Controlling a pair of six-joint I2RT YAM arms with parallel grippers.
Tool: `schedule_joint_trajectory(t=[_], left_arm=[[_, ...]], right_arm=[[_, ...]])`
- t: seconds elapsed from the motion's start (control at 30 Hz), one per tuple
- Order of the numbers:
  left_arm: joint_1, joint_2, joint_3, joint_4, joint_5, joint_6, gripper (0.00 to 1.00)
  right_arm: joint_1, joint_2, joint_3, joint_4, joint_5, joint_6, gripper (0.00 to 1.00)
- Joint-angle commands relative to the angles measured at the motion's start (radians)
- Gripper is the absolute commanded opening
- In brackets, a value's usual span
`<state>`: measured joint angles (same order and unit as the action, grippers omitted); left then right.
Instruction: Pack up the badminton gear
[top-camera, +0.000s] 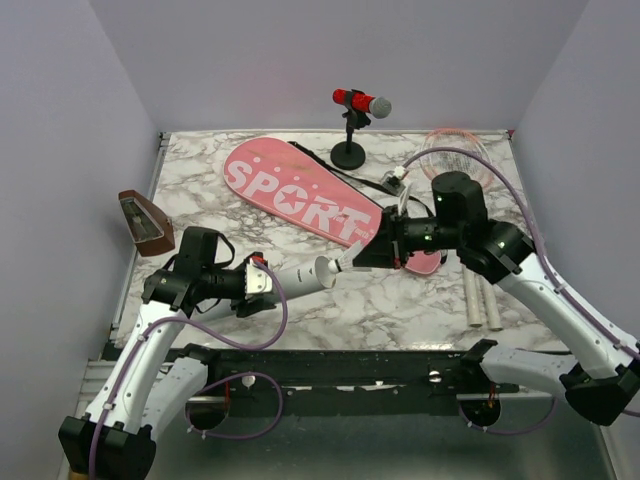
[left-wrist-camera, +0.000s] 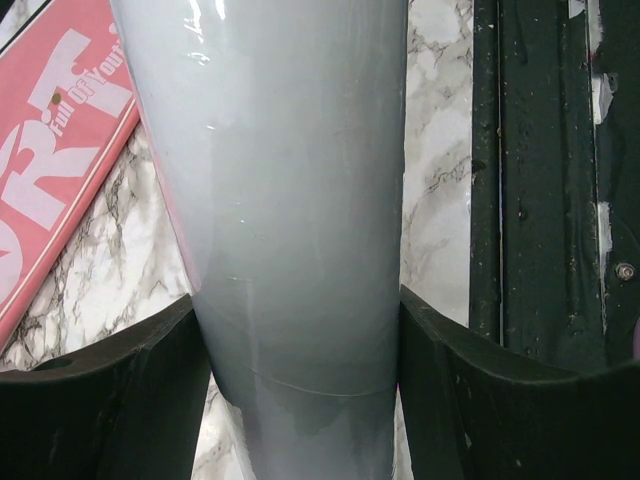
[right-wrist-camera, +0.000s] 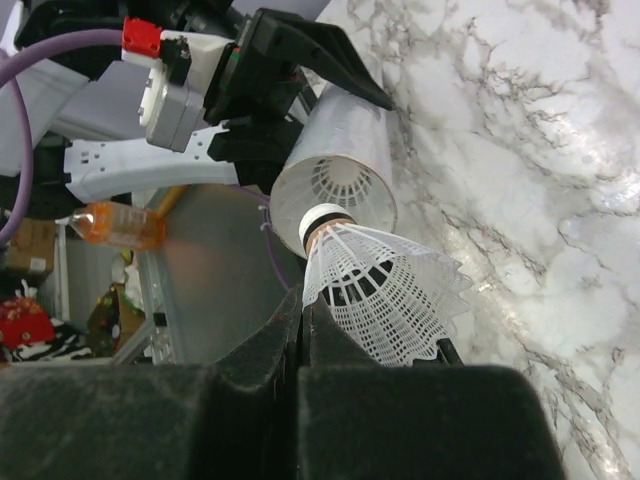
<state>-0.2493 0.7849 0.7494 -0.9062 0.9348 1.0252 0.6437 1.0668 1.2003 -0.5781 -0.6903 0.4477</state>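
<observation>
**Shuttlecock held at the mouth of the tube**

The left claw (top-camera: 262, 280) is clenched around the white tube (top-camera: 300, 274), both fingers pressed against its sides, and holds it clear of the counter (top-camera: 400, 305) near the front edge. The tube's open end points toward the right arm. The right claw (right-wrist-camera: 300, 350) is pinched shut on the skirt of a white shuttlecock (right-wrist-camera: 385, 285). The shuttlecock's cork tip faces the tube's opening and sits just at its rim, not yet inside. Another shuttlecock's skirt shows inside the tube.

The pink bag (top-camera: 295, 192) lettered "SPORT" lies flat and diagonal across the middle of the counter, its near end under the right arm. The two rackets (top-camera: 477, 298) lie along the right side, heads at the far corner and white handles toward the near edge, partly covered by the right arm. A red microphone (top-camera: 360, 102) stands at the back, and a brown wedge-shaped box (top-camera: 145, 222) sits at the left edge.
</observation>
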Motion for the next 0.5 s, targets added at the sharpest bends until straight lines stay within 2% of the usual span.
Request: schedule_joint_trajectory(t=[0.0, 0.17, 0.47], left_arm=[[-0.004, 0.002, 0.019, 0.029, 0.016, -0.008, 0.52], [-0.004, 0.002, 0.021, 0.010, 0.019, 0.015, 0.52], [-0.004, -0.007, 0.027, -0.010, 0.041, 0.032, 0.52]], right_arm=[[0.124, 0.077, 0.070, 0.001, 0.084, -0.018, 0.07], [0.201, 0.150, 0.113, -0.012, 0.147, -0.035, 0.07], [0.228, 0.211, 0.124, 0.084, 0.127, -0.009, 0.07]])
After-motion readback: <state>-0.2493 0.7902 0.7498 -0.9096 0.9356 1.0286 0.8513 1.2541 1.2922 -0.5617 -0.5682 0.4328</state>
